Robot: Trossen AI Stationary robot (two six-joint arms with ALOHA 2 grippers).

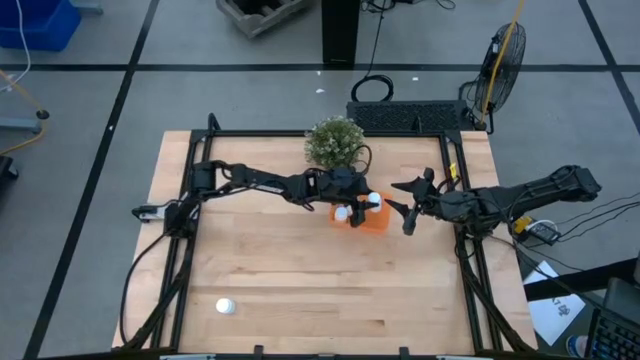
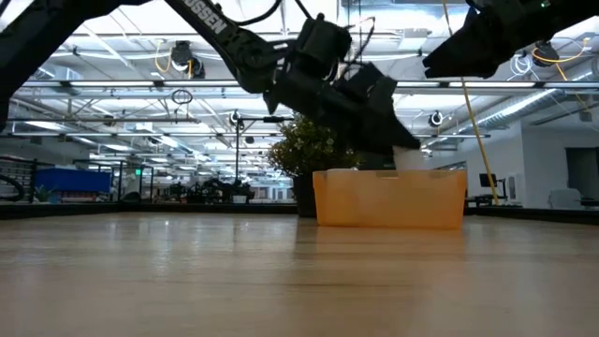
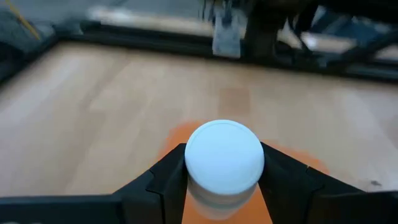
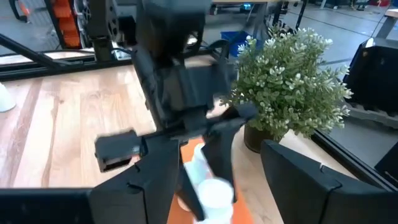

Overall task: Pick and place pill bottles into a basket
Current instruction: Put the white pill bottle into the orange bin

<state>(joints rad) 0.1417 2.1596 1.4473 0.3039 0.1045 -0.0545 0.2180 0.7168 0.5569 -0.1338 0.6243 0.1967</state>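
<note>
The left arm's tool (image 3: 222, 180) grips a small white round-capped pill bottle (image 3: 224, 158) between its dark fingers, directly above the shallow bright-orange plastic basket (image 2: 390, 199), which sits near the centre of the pale wooden worktop (image 1: 300, 270). Its lower body is hidden between the fingers. In the overhead view two white caps show over the basket, largely masked by the arm. The right arm's tool (image 1: 408, 207) hangs at three o'clock from the basket, fingers apart, holding nothing. Another white bottle (image 1: 226, 306) lies alone towards seven o'clock. A bushy green potted plant (image 1: 335, 142) stands at twelve o'clock, just beside the basket.
</note>
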